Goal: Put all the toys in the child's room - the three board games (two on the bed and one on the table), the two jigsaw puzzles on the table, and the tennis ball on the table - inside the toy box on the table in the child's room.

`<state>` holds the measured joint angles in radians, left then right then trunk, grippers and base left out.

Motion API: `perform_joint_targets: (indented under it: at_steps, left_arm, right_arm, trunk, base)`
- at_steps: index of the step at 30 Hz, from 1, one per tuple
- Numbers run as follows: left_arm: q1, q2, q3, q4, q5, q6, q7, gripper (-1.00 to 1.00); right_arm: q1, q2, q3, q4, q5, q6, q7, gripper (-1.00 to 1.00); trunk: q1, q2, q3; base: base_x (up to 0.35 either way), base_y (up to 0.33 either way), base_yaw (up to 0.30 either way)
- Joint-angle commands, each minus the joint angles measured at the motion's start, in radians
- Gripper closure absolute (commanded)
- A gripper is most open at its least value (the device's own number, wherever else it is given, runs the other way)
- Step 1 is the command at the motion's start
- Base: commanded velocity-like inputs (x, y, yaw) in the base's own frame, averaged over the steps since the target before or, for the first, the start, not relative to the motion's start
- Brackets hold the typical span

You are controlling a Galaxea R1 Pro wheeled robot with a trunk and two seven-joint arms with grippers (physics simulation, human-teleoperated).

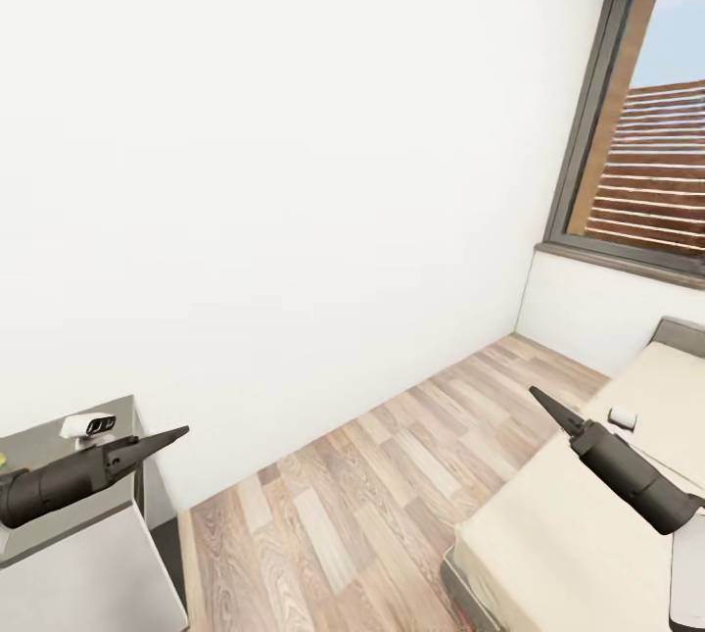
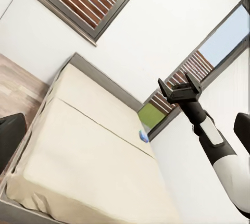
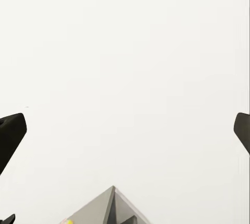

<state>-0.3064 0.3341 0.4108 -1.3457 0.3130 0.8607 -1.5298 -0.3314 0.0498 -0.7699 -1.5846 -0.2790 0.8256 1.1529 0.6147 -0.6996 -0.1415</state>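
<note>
Facing a bare white wall between desk [image 1: 69,514] at near left and bed [image 1: 578,524] at right, apparently mid-transit. Both arms raised forward, carrying nothing. Left gripper [image 1: 166,438] and right gripper [image 2: 179,87] both spread, empty. On the bed's far side, a small blue-green object [image 2: 142,136], possibly a board game.

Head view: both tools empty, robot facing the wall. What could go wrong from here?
1. Left tool hangs by the table corner; a turn could knock it against the table.
2. Right tool sits low over the bed; swinging could snag it.
</note>
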Motion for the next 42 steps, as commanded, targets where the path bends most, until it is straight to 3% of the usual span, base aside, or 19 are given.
perform_joint_targets:
  at_steps: [1,21,42]
  left_arm:
    - [0.0,0.0,0.0,-0.001,0.0,0.011,-0.004,-1.0]
    - [0.0,-0.003,0.0,-0.001,0.0,0.011,-0.001,-1.0]
    - [0.0,-0.003,0.0,-0.001,-0.002,0.012,0.002,-1.0]
  right_arm:
    - [-0.002,0.001,-0.002,0.0,-0.001,0.006,0.002,-1.0]
    - [-0.002,0.001,-0.001,0.0,-0.002,0.006,0.001,-1.0]
    - [-0.002,0.001,-0.002,0.0,-0.002,0.005,-0.001,-1.0]
  trunk:
    - [0.0,-0.001,-0.001]
    - [0.0,-0.001,0.012]
    - [0.0,-0.001,0.026]
  base:
    - [-0.066,0.0,-0.28]
    - [-0.007,-0.006,-0.28]
    - [0.0,-0.275,-0.28]
